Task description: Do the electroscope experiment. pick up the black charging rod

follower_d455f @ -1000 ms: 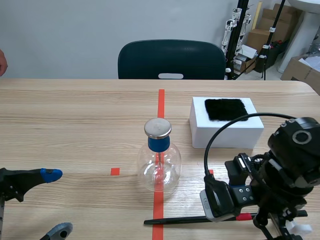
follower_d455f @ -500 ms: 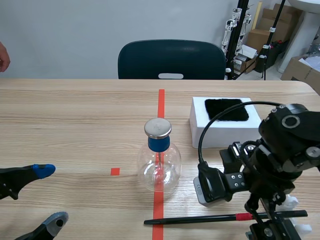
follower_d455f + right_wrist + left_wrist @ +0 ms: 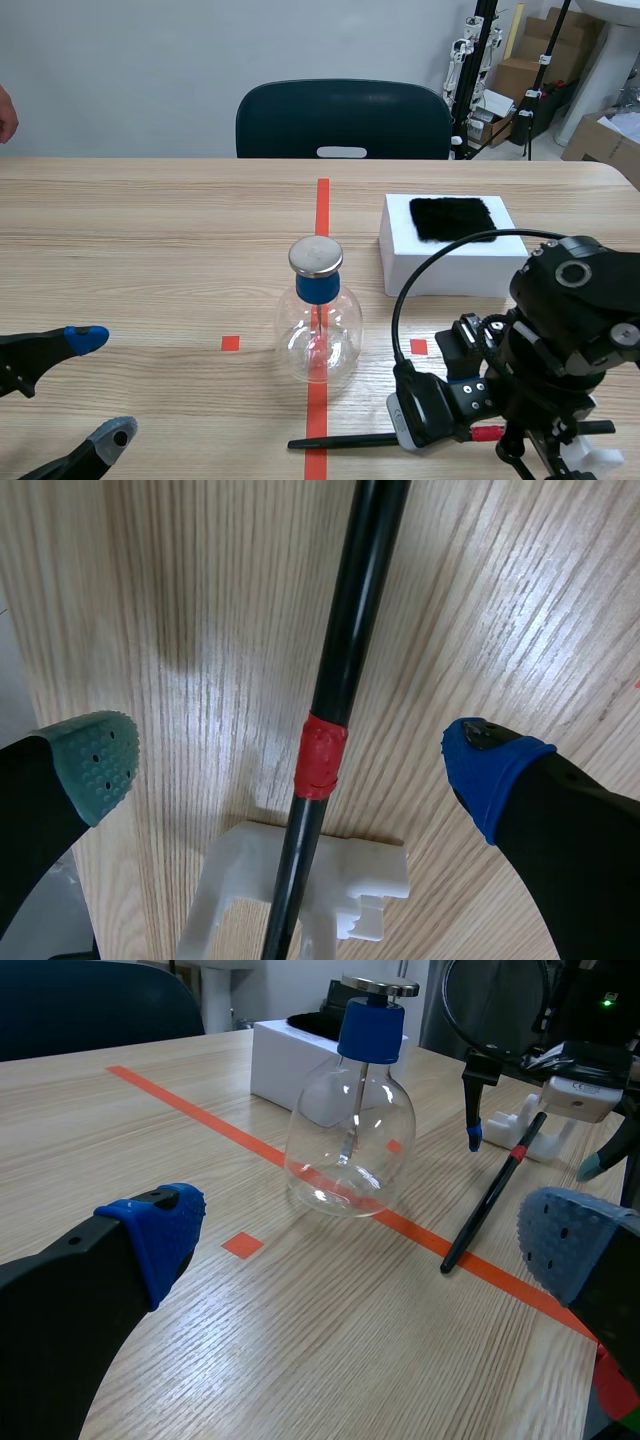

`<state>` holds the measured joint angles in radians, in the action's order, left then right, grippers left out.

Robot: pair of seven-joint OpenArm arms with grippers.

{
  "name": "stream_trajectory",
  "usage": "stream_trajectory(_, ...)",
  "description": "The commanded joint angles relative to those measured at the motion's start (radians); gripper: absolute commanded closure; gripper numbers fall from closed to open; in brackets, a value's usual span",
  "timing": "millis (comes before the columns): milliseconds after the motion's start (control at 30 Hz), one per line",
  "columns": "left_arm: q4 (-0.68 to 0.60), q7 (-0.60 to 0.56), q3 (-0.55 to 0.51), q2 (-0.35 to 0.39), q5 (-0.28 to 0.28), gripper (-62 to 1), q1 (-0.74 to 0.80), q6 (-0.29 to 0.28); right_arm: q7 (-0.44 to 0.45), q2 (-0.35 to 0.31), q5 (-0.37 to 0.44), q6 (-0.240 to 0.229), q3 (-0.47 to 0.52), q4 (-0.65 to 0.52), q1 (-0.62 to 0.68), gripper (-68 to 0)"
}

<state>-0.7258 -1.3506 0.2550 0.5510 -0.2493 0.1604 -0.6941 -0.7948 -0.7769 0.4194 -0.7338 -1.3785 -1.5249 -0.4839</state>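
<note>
Right hand point(image 3: 293, 760) gapes wide, empty, straddling the black charging rod point(image 3: 352, 620) with room.

Scene view faces across table point(image 3: 150, 230), 2 close wrist views share rod point(image 3: 493, 1195)

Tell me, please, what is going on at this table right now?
The right hand hovers open over the black charging rod, its fingers on either side of the rod's red band; nothing is gripped yet. The rod lies on the table, one end resting on a white holder. The left hand is open, apart from the glass flask.
</note>
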Motion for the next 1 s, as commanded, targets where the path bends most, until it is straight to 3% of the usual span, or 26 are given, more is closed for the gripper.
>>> stream_trajectory(0, -0.005, -0.002, -0.006, 0.0, 0.014, -62.3, -0.006, -0.002, -0.004, -0.015, 0.002, -0.012, 0.017, 0.007, -0.015, -62.6)
stream_trajectory(167, -0.005, 0.064, -0.006, 0.0, 0.016, -62.3, -0.005, -0.002, 0.019, -0.015, 0.005, -0.012, 0.018, 0.046, -0.015, -62.5)
stream_trajectory(400, -0.005, 0.065, -0.006, 0.0, 0.018, -62.3, -0.006, -0.002, 0.077, -0.011, 0.004, -0.012, 0.031, 0.055, -0.015, -62.5)
stream_trajectory(567, -0.005, 0.065, -0.006, 0.0, 0.018, -62.3, -0.006, -0.002, 0.089, -0.009, -0.008, 0.034, 0.032, 0.055, -0.015, -62.5)
stream_trajectory(733, -0.005, 0.065, -0.006, 0.0, 0.018, -62.3, -0.006, -0.002, 0.117, -0.01, -0.015, 0.039, 0.032, 0.055, -0.015, -62.5)
stream_trajectory(867, -0.005, 0.065, -0.006, 0.0, 0.018, -62.3, -0.006, -0.002, 0.132, -0.01, -0.024, 0.084, 0.032, 0.055, -0.015, -62.5)
stream_trajectory(967, -0.005, 0.065, -0.006, 0.0, 0.018, -62.3, -0.006, -0.002, 0.128, -0.01, -0.027, 0.084, 0.032, 0.055, -0.015, -62.5)
